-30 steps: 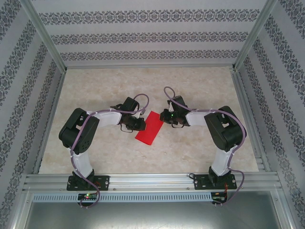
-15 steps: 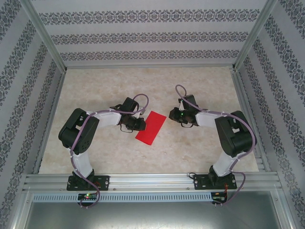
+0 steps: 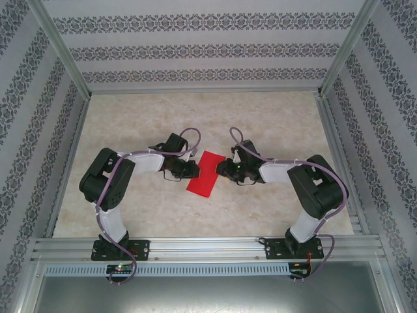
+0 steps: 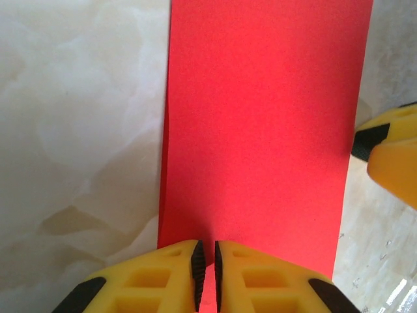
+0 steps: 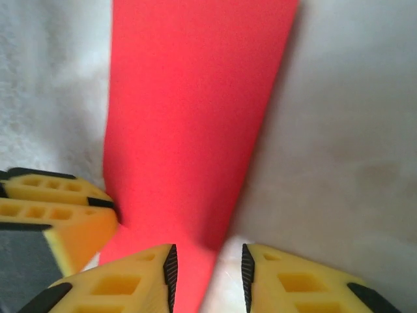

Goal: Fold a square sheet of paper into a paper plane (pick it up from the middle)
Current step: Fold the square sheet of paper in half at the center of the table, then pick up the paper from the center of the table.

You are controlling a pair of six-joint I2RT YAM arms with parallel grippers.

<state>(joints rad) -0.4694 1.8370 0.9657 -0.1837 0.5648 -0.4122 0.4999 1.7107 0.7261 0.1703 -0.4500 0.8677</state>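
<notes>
Red paper [image 3: 206, 173], halved: left claw [image 4: 206, 251] sits slightly open at one edge, right claw [image 5: 208, 261] gapes at the other; corner fold likely next.

Bright, even light casts faint shadows, and the square sheet of paper [image 5: 195, 111] looks blurred across the right wrist view, sharp in the left.

Table [image 3: 273, 208]: pale marble-patterned top, bounded by metal rails [image 3: 208, 246] at the near edge and sides. One item lay on it: a sheet of paper [image 3: 204, 173], bright red, a narrow oblong. It lay flat near the middle, set aslant, and was possibly doubled along one long edge.
</notes>
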